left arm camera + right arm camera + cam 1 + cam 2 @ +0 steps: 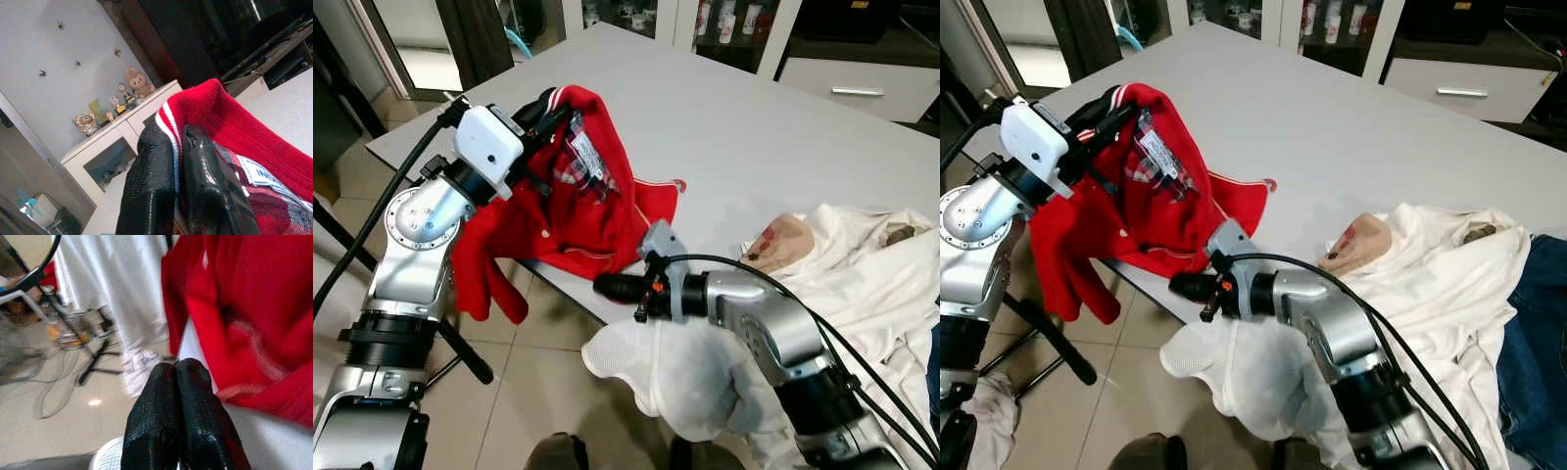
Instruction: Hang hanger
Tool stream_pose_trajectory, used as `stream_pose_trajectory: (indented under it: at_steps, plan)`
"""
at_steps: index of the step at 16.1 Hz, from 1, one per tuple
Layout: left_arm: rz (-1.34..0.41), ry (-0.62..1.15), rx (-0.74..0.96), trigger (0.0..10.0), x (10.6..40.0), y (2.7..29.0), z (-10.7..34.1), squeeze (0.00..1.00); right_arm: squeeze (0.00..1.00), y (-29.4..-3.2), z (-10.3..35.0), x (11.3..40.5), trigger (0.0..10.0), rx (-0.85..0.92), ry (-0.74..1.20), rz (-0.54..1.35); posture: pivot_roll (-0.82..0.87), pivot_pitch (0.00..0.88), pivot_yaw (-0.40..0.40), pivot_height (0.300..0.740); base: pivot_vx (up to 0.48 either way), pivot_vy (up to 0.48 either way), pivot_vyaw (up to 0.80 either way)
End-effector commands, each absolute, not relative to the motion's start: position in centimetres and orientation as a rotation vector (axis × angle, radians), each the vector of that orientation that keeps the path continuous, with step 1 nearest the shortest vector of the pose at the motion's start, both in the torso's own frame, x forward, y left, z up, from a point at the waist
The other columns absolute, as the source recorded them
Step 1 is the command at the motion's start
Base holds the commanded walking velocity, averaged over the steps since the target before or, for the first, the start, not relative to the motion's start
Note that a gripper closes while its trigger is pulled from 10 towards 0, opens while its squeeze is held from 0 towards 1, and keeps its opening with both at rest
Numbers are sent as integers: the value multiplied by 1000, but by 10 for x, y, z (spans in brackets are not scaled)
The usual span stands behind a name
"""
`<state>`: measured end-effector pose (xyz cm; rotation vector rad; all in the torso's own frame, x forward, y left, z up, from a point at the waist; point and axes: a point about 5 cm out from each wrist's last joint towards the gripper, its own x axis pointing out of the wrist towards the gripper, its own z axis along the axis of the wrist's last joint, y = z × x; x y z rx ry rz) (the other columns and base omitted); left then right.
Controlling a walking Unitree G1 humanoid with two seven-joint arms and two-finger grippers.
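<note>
The right gripper (pixel 607 287) was closed and empty, just below the red shirt (pixel 578 211). Beyond it, the left gripper (pixel 548 116) pinched the shirt's collar; the shirt hung downward over the table (pixel 754 127) edge.

Red shirt (pixel 573 211) drapes over the table edge (pixel 558 279), hiding it there. Right wrist view's floor clutter (pixel 73 333) is blurred. Shelf figurines (pixel 112 105) are clear enough to identify.
</note>
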<state>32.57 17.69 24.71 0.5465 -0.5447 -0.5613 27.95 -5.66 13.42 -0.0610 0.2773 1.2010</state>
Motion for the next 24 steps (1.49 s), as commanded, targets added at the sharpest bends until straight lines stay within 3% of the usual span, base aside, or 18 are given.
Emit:
stream_pose_trajectory:
  at_steps: [1, 2, 3, 4, 5, 10, 11, 12, 16, 21, 22, 23, 24]
  plan:
    - [-566, -568, 549, 9922, 323, 177, 253, 0, 0, -60, 139, 280, 10000, -140, 198, 1169, 79, 98, 41, 740, 0, 0, 0]
    - [-578, -561, 548, 9961, 322, 176, 251, 0, 0, -65, 142, 280, 10000, -208, 125, 1124, 79, 101, 43, 740, 0, 0, 0]
    - [-583, -559, 547, 10000, 322, 175, 250, 0, 471, -66, 144, 280, 10000, -235, 92, 1112, 79, 101, 43, 740, 0, 0, 0]
    - [-588, -556, 545, 10000, 322, 174, 249, 0, 729, -67, 146, 279, 10000, -273, 55, 1105, 79, 101, 43, 740, 0, 0, 0]
    - [-595, -554, 542, 10000, 321, 173, 248, 0, 737, -70, 149, 278, 10000, -354, 6, 1096, 78, 103, 44, 740, 0, 0, 0]
    - [-646, -520, 523, 10000, 316, 168, 236, 0, 706, -76, 129, 261, 10000, -672, -10, 1230, 69, 105, 44, 740, 0, 0, 0]
    - [-651, -514, 519, 10000, 314, 168, 234, 0, 635, -73, 124, 264, 10000, -702, 1, 1218, 70, 104, 44, 740, 0, 0, 0]
    - [-661, -502, 514, 10000, 312, 166, 229, 0, 431, -65, 119, 273, 10000, -741, 5, 1179, 73, 104, 42, 740, 0, 0, 0]
    - [-651, -506, 511, 10000, 312, 167, 232, 0, 424, -43, 114, 282, 10000, -747, 19, 1169, 82, 102, 35, 740, 0, 0, 0]
    - [-643, -508, 516, 10000, 311, 168, 234, 0, 388, -50, 83, 264, 10000, -651, 328, 1329, 88, 100, 28, 740, 0, 0, 0]
    - [-643, -509, 516, 10000, 311, 168, 234, 0, 310, -52, 81, 263, 10000, -623, 357, 1337, 84, 99, 26, 740, 0, 0, 0]
    - [-645, -511, 516, 10000, 311, 167, 234, 0, 94, -52, 81, 263, 10000, -570, 389, 1338, 81, 98, 26, 740, 0, 0, 0]
    - [-648, -513, 516, 10000, 311, 166, 235, 0, 0, -51, 83, 263, 10000, -508, 423, 1343, 79, 97, 26, 740, 0, 0, 0]
